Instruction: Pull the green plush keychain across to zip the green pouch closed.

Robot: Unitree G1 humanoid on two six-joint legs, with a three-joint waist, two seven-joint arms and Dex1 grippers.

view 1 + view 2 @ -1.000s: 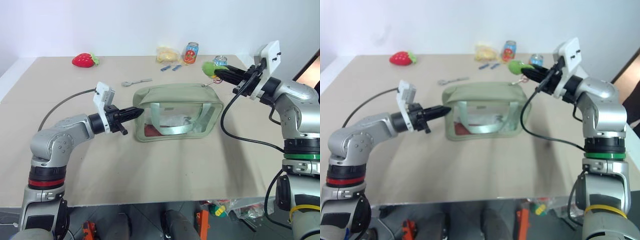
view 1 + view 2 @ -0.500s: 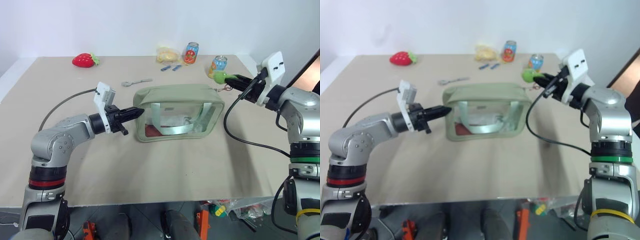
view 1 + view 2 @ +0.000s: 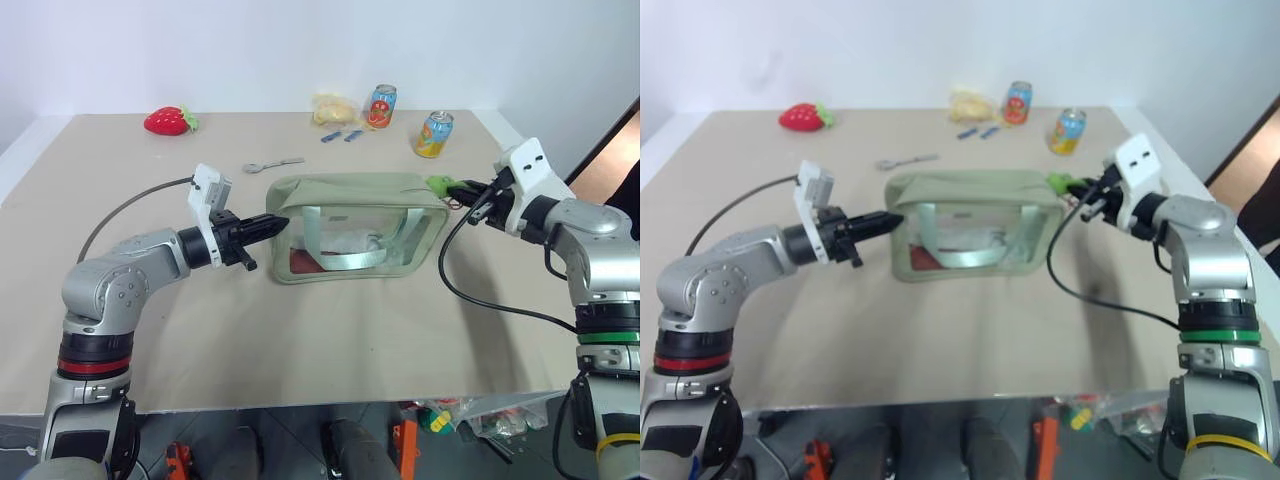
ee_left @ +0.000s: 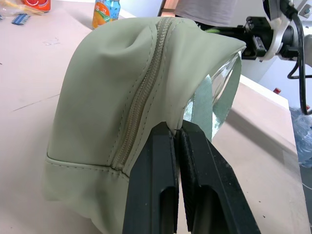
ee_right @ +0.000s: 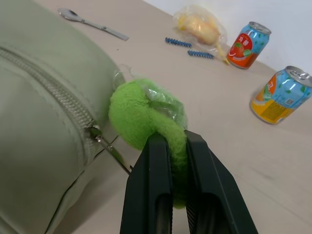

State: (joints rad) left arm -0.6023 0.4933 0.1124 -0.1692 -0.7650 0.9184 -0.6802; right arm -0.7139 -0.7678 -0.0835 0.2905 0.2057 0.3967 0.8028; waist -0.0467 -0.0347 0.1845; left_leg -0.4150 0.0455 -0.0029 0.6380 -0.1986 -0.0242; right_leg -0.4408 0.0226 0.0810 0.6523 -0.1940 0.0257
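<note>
The left hand (image 3: 281,222) reaches level toward the right, pinched tight on the fabric at the left end of the green pouch (image 3: 358,226). At the pouch's right end, the right hand (image 3: 447,185) points back at it, clamped on the green plush keychain (image 5: 146,116) beside the zipper's end. Through the pouch's clear window, something red and something white lie inside.

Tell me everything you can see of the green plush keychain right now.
The green plush keychain is a small fuzzy lime-green blob with a bit of clear wrap on top. The right gripper is shut on it, the fingers squeezing its fur. A thin metal link joins it to the zipper pull at the pouch's right end, where the zipper looks closed. It hangs just off that end, above the table.
</note>
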